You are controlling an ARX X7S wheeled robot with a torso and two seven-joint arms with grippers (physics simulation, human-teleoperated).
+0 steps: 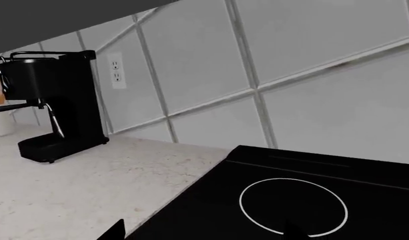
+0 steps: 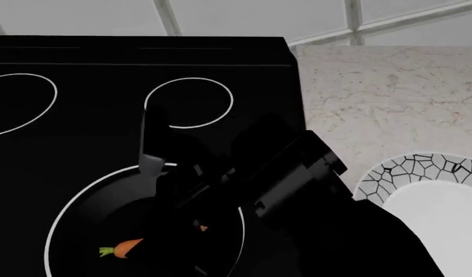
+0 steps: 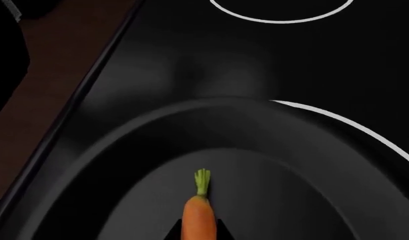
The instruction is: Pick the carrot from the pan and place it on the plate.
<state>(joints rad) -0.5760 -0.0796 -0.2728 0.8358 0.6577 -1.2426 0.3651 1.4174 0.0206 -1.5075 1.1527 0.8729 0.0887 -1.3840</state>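
Note:
The orange carrot (image 3: 199,217) with its green stem stub lies low inside the glossy black pan (image 3: 111,165). My right gripper (image 3: 199,235) has its two dark fingertips (image 3: 172,233) tight against the carrot's sides, shut on it. In the head view my right arm covers the pan (image 2: 82,231); only the carrot's stem end (image 2: 127,248) and a small orange bit show beside the right gripper (image 2: 182,231). The plate (image 2: 420,176) with its black crackle rim sits at the right. My left gripper (image 1: 204,236) is open and empty above the cooktop.
The black cooktop (image 2: 82,57) has white burner rings (image 2: 188,103). A speckled counter (image 2: 374,98) lies to its right. In the left wrist view a black coffee machine (image 1: 54,100) stands on the counter against the tiled wall with an outlet (image 1: 116,70).

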